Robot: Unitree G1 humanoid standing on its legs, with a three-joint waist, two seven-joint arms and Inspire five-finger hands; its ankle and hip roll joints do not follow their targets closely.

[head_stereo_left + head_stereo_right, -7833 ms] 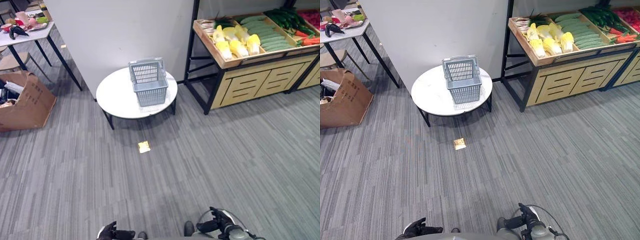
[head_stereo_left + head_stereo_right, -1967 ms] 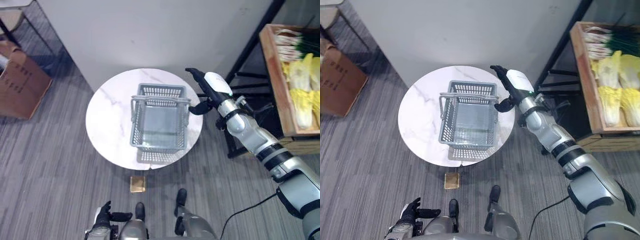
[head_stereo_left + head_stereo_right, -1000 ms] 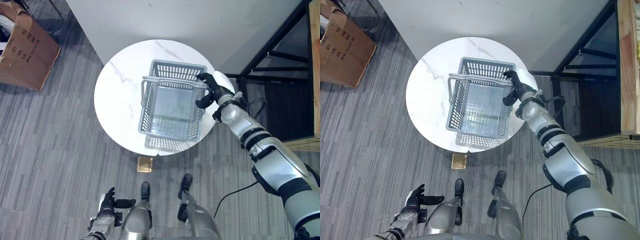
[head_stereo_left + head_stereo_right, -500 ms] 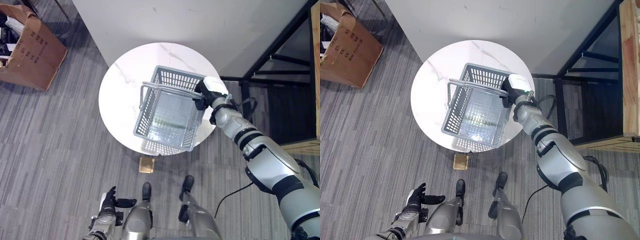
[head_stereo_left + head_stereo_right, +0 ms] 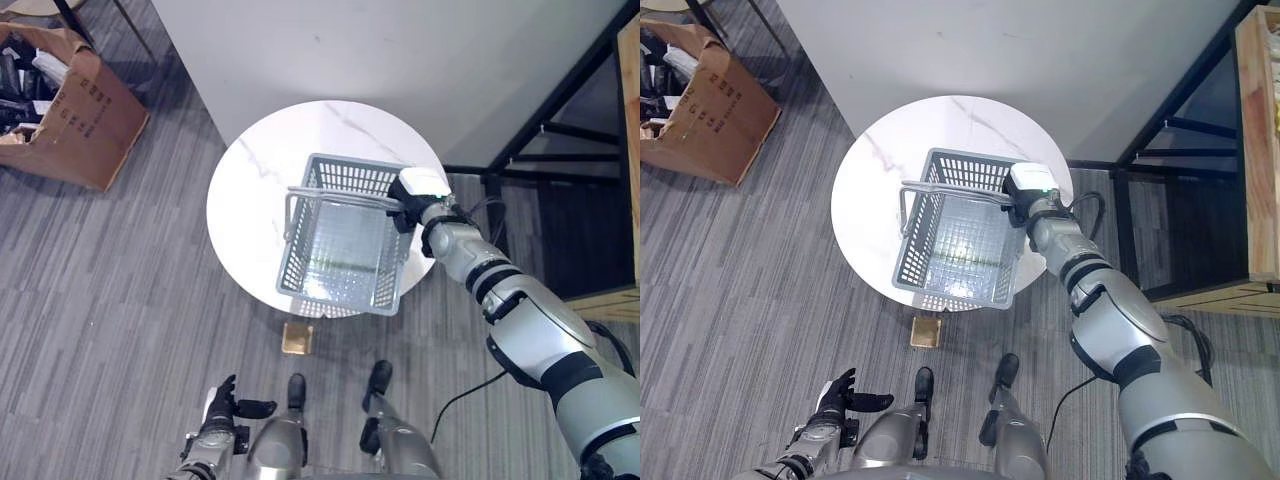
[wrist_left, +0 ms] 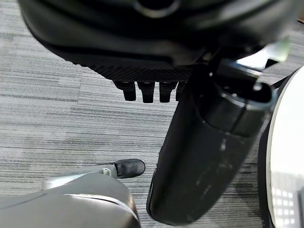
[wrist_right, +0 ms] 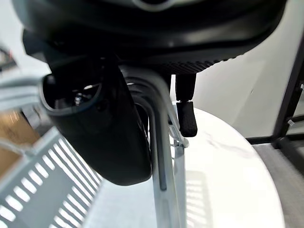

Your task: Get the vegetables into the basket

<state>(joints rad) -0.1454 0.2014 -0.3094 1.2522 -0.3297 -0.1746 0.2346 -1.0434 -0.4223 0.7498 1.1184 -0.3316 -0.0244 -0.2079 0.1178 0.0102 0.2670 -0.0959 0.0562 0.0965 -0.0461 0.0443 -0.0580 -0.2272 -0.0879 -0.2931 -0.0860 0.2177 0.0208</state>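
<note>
My right hand (image 5: 418, 193) is curled round the handle (image 7: 161, 142) of the grey basket (image 5: 345, 240), at its right end, centre of the frame. The basket sits tilted over the round white table (image 5: 250, 180), empty inside. My left hand (image 5: 222, 406) hangs low at the bottom left, fingers apart and relaxed. A cardboard box (image 5: 75, 115) lies upper left.
</note>
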